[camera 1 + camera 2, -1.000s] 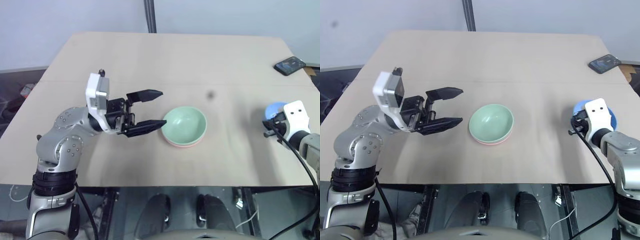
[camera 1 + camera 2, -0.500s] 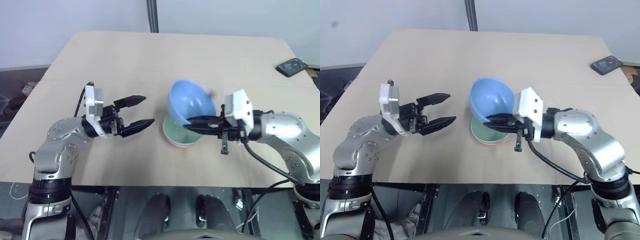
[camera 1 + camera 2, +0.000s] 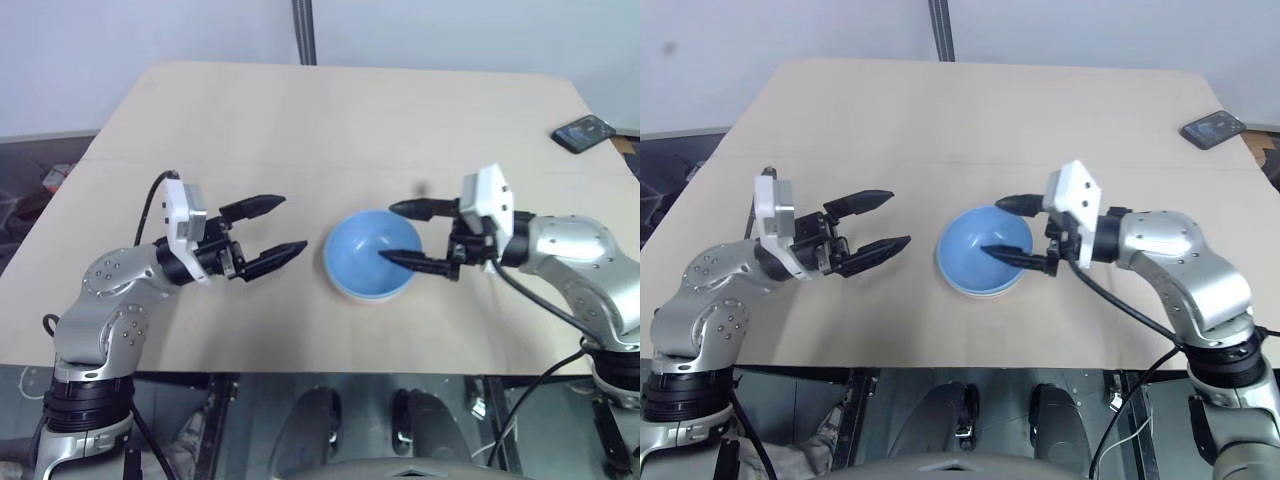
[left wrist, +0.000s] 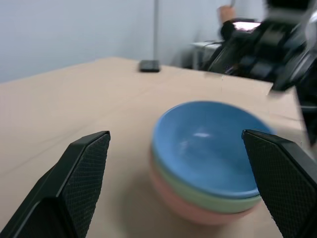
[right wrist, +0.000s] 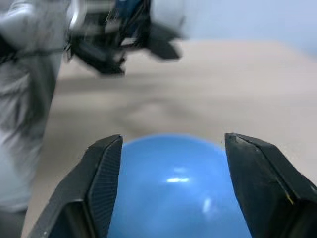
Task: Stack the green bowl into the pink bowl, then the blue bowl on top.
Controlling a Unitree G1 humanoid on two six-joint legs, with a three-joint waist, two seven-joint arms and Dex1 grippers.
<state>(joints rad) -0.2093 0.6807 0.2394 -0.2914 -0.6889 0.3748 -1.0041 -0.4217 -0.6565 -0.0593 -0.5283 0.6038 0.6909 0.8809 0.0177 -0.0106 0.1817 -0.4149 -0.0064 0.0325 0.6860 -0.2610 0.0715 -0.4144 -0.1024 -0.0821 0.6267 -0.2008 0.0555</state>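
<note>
Flanking blue bowl: spread grippers

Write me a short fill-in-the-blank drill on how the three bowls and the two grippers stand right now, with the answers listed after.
1. The blue bowl sits on top of the ____ bowl, whose rim shows just beneath it in the left wrist view.
2. At the bottom of the stack is the pink bowl, resting on the ____.
3. The right gripper has its fingers ____, one over the blue bowl and one beyond its rim.
4. The left gripper stands open beside the stack, holding ____.

Missing words: green; table; open; nothing
</note>
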